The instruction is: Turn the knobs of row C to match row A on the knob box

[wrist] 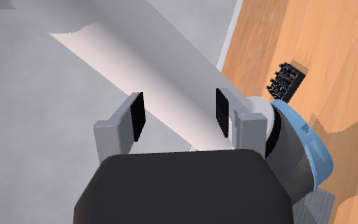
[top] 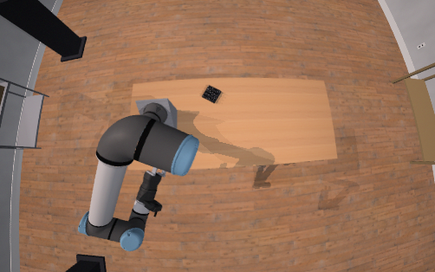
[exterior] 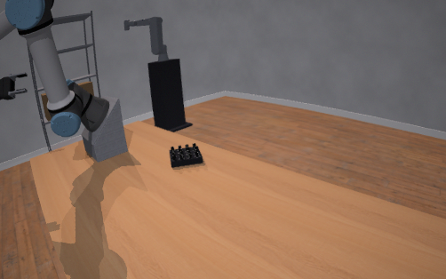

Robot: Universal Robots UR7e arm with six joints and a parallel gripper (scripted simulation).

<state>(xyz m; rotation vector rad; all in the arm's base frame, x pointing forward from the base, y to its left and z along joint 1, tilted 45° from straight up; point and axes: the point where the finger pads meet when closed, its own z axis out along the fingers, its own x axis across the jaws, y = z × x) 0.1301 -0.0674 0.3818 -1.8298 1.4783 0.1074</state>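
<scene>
The knob box (top: 211,93) (exterior: 186,156) (wrist: 286,82) is a small black block with rows of black knobs. It stands on the table (top: 269,117) (exterior: 249,209), turned at an angle to the table's edges in the top view. The white lines, marks, printed names and socket are too small to read in any view. My gripper (top: 156,172) (exterior: 24,83) (wrist: 180,105) is open and empty. It is raised far from the box, beyond the table's lower edge in the top view. In the wrist view the box is at the upper right, outside the fingers.
The arm's grey base mount (top: 172,114) (exterior: 108,138) stands on the table beside the box. The raised arm (top: 108,191) (exterior: 46,67) casts a shadow over the tabletop. A black pedestal (top: 52,30) (exterior: 166,93) and a shelf rack (exterior: 94,49) stand off the table.
</scene>
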